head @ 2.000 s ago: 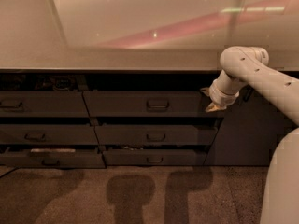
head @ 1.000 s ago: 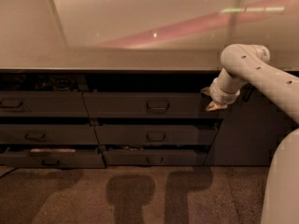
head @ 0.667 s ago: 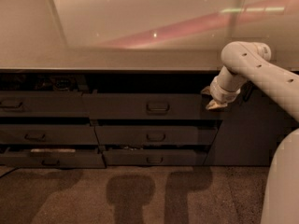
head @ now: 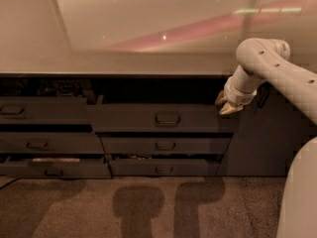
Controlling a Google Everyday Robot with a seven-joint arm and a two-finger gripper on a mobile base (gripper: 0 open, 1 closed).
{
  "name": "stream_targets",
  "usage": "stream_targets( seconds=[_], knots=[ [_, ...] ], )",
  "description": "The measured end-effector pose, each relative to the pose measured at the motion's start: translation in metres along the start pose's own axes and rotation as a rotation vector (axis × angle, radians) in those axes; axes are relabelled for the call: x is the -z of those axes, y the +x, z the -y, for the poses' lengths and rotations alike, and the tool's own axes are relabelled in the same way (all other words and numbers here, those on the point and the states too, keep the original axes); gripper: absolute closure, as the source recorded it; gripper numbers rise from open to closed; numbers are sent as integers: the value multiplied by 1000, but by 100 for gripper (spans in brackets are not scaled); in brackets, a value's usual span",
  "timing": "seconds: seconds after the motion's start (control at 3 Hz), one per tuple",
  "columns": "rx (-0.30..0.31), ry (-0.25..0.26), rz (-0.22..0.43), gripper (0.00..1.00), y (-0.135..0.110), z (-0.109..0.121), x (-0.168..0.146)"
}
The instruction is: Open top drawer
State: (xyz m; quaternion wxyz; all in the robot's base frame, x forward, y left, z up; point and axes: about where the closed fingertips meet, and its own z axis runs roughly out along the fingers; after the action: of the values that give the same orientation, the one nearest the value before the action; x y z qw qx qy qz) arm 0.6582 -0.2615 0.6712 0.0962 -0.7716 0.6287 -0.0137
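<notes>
Camera view: gripper sits at the right end of the drawer, with the handle well to its left. I cannot tell its opening.

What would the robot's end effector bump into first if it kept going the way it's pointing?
Probably the top drawer. The end effector sits by its right end, pointing down and left, so the front panel's right edge looks first in line, though depth is unclear.
</notes>
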Motion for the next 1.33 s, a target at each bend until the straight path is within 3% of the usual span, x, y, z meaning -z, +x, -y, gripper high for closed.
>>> stream_targets(
  seconds=[1.0, 1.33],
  knots=[
    [23, 26, -15, 100, 3, -2, 14],
    [23, 26, -15, 81, 3, -2, 14]
  ],
)
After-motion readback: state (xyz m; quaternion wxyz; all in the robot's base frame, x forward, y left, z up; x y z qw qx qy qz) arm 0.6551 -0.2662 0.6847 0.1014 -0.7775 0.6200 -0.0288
